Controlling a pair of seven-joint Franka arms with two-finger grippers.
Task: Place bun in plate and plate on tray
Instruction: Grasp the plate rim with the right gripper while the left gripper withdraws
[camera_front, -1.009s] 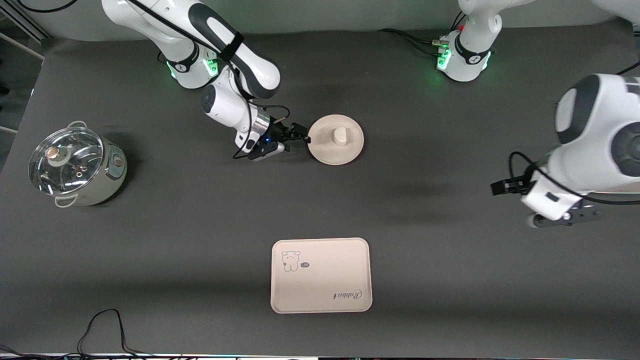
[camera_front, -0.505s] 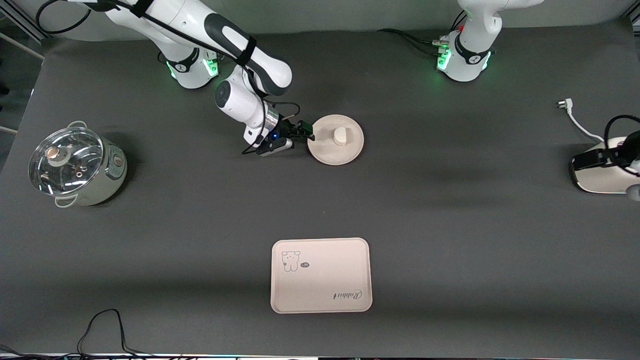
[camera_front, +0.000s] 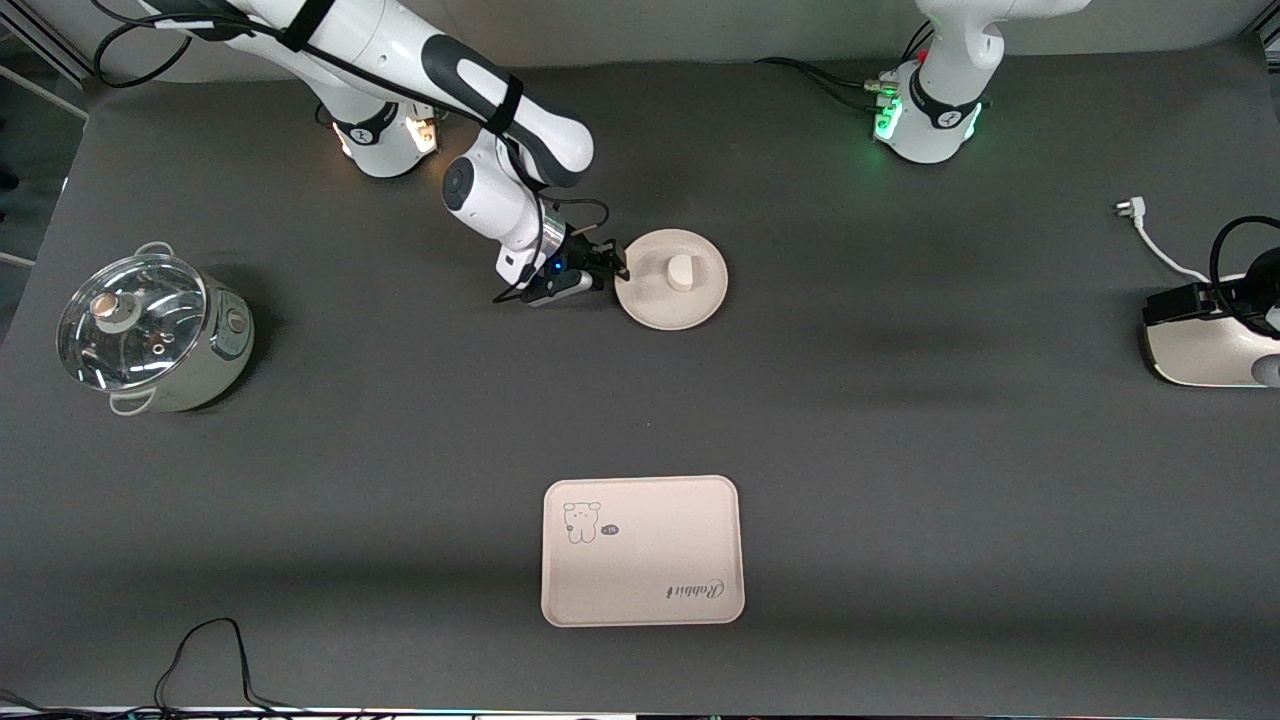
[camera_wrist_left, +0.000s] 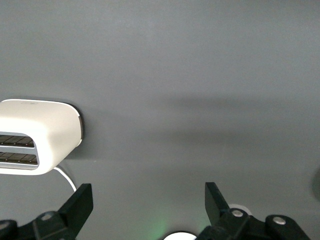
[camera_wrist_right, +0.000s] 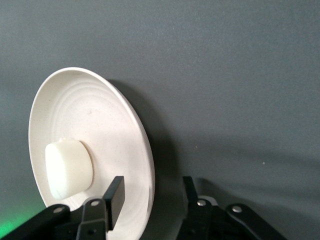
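The round cream plate (camera_front: 672, 290) lies on the dark table with the small off-white bun (camera_front: 681, 271) on it. My right gripper (camera_front: 608, 266) is at the plate's rim on the right arm's side. In the right wrist view the gripper (camera_wrist_right: 152, 187) is open, one finger over the plate (camera_wrist_right: 90, 120) and one outside the rim, with the bun (camera_wrist_right: 68, 167) close by. The tray (camera_front: 642, 560) lies nearer the front camera, with nothing on it. My left gripper (camera_wrist_left: 147, 192) is open and empty over bare table at the left arm's end.
A pot with a glass lid (camera_front: 150, 330) stands at the right arm's end. A white toaster (camera_front: 1200, 355) with its cord and plug (camera_front: 1135, 210) sits at the left arm's end and also shows in the left wrist view (camera_wrist_left: 35, 137). A black cable (camera_front: 210, 650) lies at the front edge.
My left arm has swung away toward its end of the table, uncovering the toaster. My right gripper has moved in onto the plate's rim.
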